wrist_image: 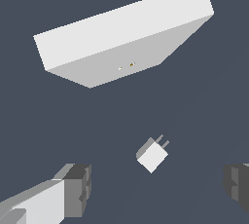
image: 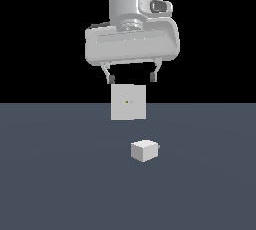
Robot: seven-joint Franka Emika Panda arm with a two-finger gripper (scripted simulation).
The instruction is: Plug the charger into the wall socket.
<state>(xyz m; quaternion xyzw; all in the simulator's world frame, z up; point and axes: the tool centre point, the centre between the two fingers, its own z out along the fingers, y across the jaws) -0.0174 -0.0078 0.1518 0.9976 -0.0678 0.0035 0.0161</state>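
While the arm hangs above the scene, its gripper (image: 132,78) is spread wide with nothing between the fingers; in the exterior view the two dark fingertips sit just over the top edge of the socket (image: 128,102), one above each upper corner, without touching it; the wide grey hand body above them spans more than the socket's width.

Taking the socket as landmark and going from the exterior view's left to its right: the socket stands upright on the floor (image: 60,174), a flat light-grey square with a tiny orange dot at its centre; the charger (image: 144,150), a small white block, lies on the floor nearer the camera than the socket and slightly toward the exterior view's right of it, well apart from it and from the fingers.

In the wrist view the socket (wrist_image: 124,33) shows as a thick slab with the orange dot on its shaded face; the charger (wrist_image: 152,155) lies apart from it, two short prongs pointing roughly toward the socket; one finger (wrist_image: 77,189) and the edge of the other frame the charger, neither touching it.
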